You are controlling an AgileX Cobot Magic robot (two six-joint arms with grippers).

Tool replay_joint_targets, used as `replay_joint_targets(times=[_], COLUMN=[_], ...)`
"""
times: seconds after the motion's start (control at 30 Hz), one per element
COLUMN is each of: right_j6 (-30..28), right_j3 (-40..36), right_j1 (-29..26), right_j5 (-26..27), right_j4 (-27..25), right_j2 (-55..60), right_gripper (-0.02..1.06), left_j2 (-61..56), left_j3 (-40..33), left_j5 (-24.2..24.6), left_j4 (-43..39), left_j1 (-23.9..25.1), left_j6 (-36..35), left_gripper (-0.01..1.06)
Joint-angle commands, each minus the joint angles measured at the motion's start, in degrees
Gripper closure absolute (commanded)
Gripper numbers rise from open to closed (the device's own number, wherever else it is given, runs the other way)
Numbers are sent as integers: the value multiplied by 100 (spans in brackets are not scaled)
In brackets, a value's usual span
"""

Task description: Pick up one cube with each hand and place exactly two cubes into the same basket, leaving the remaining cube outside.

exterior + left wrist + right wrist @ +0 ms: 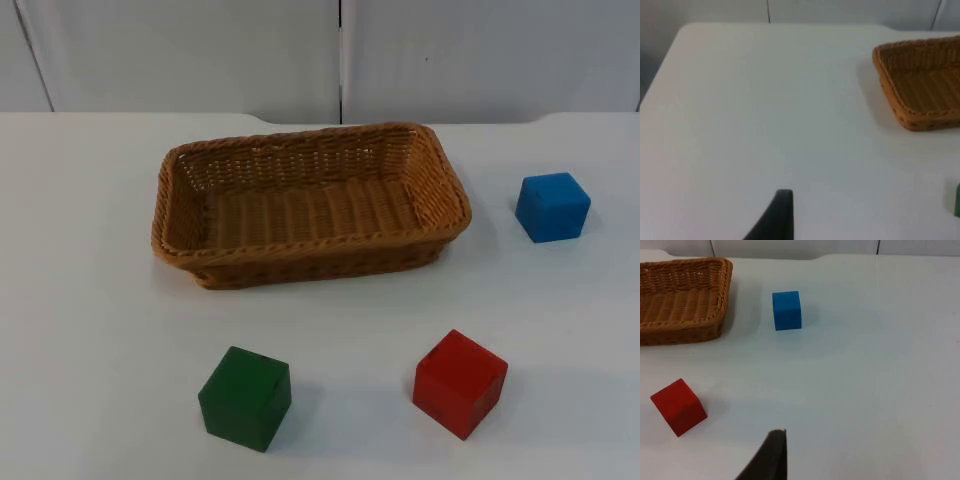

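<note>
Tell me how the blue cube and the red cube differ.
The blue cube sits beside the basket's right end; the red cube sits in front of the basket, nearer the camera. Blue looks squarer to the basket, red is turned corner-forward. Both rest on the table, outside the basket.

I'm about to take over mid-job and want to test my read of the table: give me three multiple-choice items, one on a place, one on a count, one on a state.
1. Which cube lies to the right of the basket in the top view?
A green cube
B red cube
C blue cube

2. How many cubes are on the table?
A two
B three
C four

3. The basket is
A empty
B holding one cube
C tipped over

C: the blue cube sits off the basket's right end.
B: blue, red cube and green cube.
A: bare weave inside.
</note>
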State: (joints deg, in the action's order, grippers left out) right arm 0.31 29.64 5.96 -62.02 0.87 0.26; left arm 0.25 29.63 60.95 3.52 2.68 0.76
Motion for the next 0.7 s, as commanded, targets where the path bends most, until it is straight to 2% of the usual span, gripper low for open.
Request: replay_joint_targets(times=[0.0,0.27,0.67], right_j6=[16,-93,-93], right_j3=[23,280,280], right_j1=[-6,-6,-6], right_j5=[59,235,304], right_j4=[28,40,40], right_j2=[50,475,488], right_gripper=[-1,-1,-1], left_j2=[-25,121,174], left_j3=[95,98,98], left_j5=[-73,-39,-39], left_j4=[18,109,197], left_j1=[17,17,17], left_j6=[-17,-17,-17], left_gripper=[0,0,0])
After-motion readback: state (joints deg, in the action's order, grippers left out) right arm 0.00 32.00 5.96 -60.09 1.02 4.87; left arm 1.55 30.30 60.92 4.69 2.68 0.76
